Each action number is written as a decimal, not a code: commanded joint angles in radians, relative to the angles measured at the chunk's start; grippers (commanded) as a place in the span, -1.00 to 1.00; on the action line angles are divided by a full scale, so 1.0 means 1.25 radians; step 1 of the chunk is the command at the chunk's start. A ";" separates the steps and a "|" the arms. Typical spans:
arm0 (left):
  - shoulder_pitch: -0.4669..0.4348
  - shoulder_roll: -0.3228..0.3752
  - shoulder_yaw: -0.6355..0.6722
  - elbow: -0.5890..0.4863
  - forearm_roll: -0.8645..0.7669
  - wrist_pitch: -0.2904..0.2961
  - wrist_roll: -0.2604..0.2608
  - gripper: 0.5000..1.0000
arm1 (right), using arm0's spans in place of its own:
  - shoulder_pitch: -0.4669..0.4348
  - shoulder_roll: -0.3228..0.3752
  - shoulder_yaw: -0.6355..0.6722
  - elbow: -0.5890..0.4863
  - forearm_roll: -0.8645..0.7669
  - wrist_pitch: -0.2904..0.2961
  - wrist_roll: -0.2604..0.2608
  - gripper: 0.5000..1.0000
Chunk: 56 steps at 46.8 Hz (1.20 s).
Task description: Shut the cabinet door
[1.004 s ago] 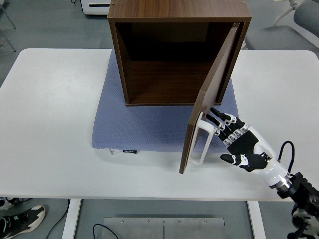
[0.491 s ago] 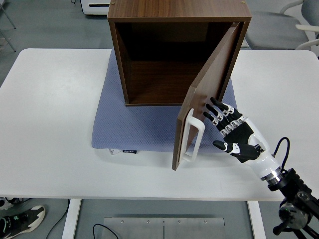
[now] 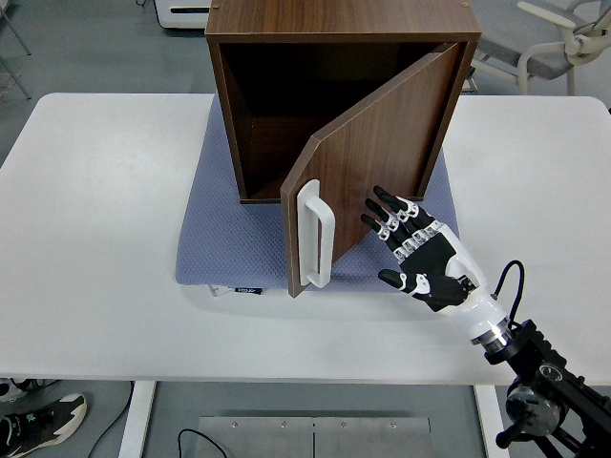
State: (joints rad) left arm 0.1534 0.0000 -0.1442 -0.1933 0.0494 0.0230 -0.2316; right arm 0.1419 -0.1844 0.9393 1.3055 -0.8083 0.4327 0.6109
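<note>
1 head view (high up) – looks forward, down over table (image 3: 95, 191).

White table (image 3: 105, 200) bears a blue-grey mat (image 3: 239, 248) under the cabinet (image 3: 339, 38)

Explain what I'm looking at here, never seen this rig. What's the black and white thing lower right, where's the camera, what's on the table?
The camera sits high on the robot's own side, looking forward and down over a white table; the table's near edge is at the bottom of the picture. The black and white thing is the robot's right hand, a five-fingered hand on an arm that enters from the right. Its fingers are spread flat and hold nothing; the fingertips are at the outer face of the cabinet door. On the table lies a blue-grey cushion pad, and on it stands a brown wooden cabinet with its front open. The door hangs from the right side, roughly half open, with a white handle near its free edge. The left arm is out of view.
</note>
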 commanded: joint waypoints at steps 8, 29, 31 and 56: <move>0.000 0.000 0.000 0.000 0.000 0.000 0.000 1.00 | 0.012 0.013 -0.004 -0.016 0.000 -0.005 0.000 1.00; 0.000 0.000 0.000 0.000 0.000 0.000 0.000 1.00 | 0.036 0.040 -0.005 -0.050 0.000 -0.028 0.000 1.00; 0.000 0.000 0.000 0.000 0.000 0.000 0.000 1.00 | 0.040 0.041 -0.005 -0.052 0.000 -0.032 0.000 1.00; 0.000 0.000 0.000 0.000 0.000 0.000 0.000 1.00 | 0.094 0.059 -0.022 -0.088 0.005 -0.073 0.000 1.00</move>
State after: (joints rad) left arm 0.1534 0.0000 -0.1442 -0.1933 0.0497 0.0230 -0.2316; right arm 0.2543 -0.1115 0.9155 1.1954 -0.8039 0.3468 0.6109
